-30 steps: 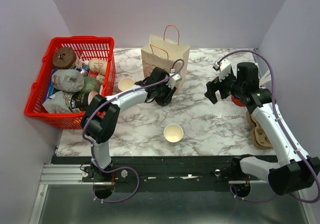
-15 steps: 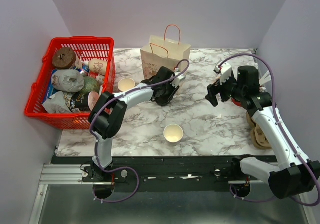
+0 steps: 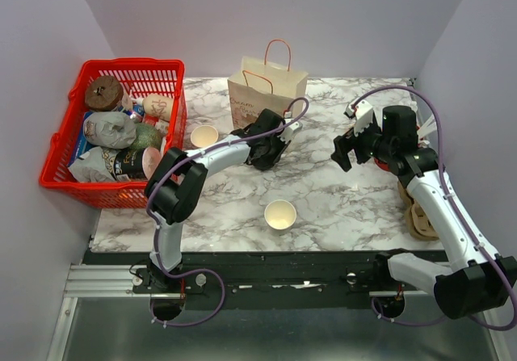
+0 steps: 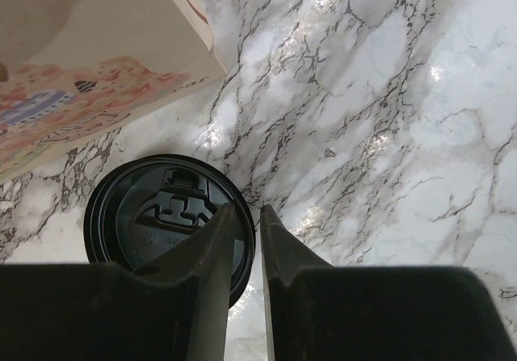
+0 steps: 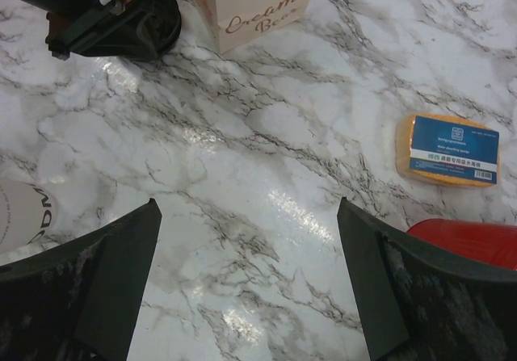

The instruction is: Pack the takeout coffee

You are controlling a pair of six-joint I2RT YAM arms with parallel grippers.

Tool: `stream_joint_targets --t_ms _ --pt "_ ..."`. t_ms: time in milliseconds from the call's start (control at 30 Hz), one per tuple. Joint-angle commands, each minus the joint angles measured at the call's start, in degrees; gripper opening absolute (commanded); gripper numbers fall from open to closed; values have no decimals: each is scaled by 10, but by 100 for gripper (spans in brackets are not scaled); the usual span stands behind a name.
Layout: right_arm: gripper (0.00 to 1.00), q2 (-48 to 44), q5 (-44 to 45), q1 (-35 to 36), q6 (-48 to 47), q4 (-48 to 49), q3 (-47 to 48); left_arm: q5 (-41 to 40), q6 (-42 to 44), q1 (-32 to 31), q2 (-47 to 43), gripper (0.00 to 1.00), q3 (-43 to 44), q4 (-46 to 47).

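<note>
A round black plastic lid (image 4: pixel 153 216) lies flat on the marble beside the tan paper bag (image 3: pixel 262 94). No cup shows under it. My left gripper (image 4: pixel 247 209) is shut down to a narrow gap with the lid's rim between its fingers. The lid and that gripper also show at the top left of the right wrist view (image 5: pixel 157 22), next to the bag (image 5: pixel 258 6). In the top view the left gripper (image 3: pixel 271 144) sits at the bag's front. My right gripper (image 3: pixel 346 147) hangs open and empty over bare marble (image 5: pixel 250 272). No whitish lidded cup can be made out.
A red basket (image 3: pixel 56 147) full of packets stands at the left. An open paper cup (image 3: pixel 203 136) stands by the basket, another (image 3: pixel 280 214) near the front middle. An orange sponge (image 5: pixel 448 151), a red object (image 5: pixel 468 240) and a cardboard carrier (image 3: pixel 422 216) lie at the right.
My left gripper has shifted a little to the right and down. My right arm has barely moved.
</note>
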Motion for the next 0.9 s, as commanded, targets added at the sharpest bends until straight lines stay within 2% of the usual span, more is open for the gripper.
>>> stream_joint_targets --t_ms 0,300,700,867 --pt "100 7 -2 -3 -5 12 -4 -15 -1 -3 15 26 11 -10" --pt "100 12 -1 -3 -5 17 -6 -4 2 -3 26 22 23 -18" --pt "100 15 3 -3 -6 20 -8 1 3 -3 20 0 24 -21" --pt "100 16 1 -3 -5 22 -9 -1 6 -2 12 0 23 -25"
